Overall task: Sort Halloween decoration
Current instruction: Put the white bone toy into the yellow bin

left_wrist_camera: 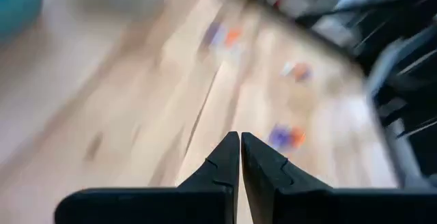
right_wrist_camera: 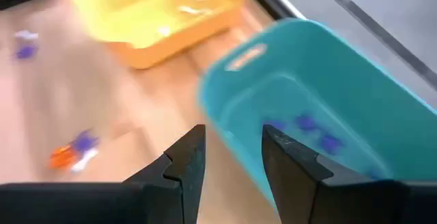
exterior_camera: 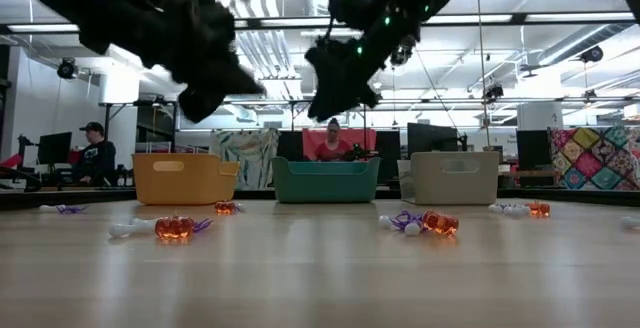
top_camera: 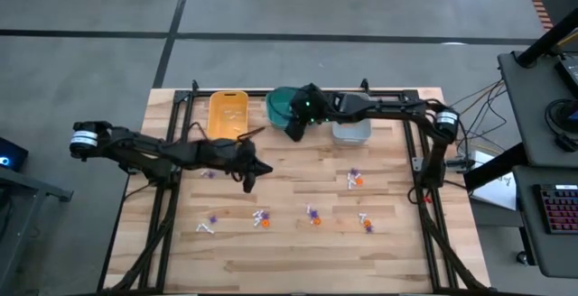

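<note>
Halloween decoration trinkets (top_camera: 312, 215) are lying scattered over the table (top_camera: 271, 260) from about 3 to 9 o'clock of its centre, a few purple ones sitting in the teal bin (right_wrist_camera: 328, 108). They're looking light, rigid, prone to skidding — best pinched across the middle. Right gripper (right_wrist_camera: 229, 152) is hovering at the teal bin's near edge, jaws apart, empty. Left gripper (left_wrist_camera: 239, 157) is hanging over mid-table — fingers pressed together, carrying nothing.

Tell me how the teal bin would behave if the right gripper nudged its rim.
The teal bin looks like thin, open plastic holding only a few purple trinkets, so it probably slides easily. A high rim push might tip it. The right gripper hovers at its near edge.
</note>
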You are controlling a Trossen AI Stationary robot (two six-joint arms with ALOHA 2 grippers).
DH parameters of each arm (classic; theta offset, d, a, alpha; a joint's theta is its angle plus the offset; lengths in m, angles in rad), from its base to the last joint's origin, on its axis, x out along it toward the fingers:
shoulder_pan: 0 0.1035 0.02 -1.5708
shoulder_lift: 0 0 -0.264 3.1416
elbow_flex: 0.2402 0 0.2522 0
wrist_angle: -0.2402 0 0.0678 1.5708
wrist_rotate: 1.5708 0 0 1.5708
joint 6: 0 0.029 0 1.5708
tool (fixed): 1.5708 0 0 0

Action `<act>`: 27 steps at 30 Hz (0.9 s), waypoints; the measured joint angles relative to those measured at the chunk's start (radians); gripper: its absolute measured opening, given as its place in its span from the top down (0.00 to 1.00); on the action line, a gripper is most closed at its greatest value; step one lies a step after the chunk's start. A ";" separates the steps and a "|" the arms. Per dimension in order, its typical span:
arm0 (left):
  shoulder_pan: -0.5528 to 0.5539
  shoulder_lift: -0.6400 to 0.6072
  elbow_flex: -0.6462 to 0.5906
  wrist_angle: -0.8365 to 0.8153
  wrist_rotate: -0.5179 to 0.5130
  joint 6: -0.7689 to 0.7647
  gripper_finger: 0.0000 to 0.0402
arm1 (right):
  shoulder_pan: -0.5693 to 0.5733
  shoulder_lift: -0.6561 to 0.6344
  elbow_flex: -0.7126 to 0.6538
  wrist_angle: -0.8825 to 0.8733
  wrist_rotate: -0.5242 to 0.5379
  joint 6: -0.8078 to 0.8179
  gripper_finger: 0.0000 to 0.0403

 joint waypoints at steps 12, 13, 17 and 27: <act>-0.060 0.030 0.176 -0.915 -0.009 -0.348 1.00 | 0.134 -0.083 -0.017 -0.100 0.001 -0.119 0.74; -0.069 0.030 0.182 -0.939 -0.008 -0.363 1.00 | 0.138 -0.086 -0.017 -0.113 0.001 -0.124 0.75; -0.107 0.029 0.203 -0.964 -0.008 -0.403 1.00 | 0.137 -0.094 -0.019 -0.140 0.002 -0.141 0.77; -0.291 0.030 0.175 -1.012 0.099 -0.654 1.00 | 0.137 -0.094 -0.038 -0.141 0.001 -0.164 0.79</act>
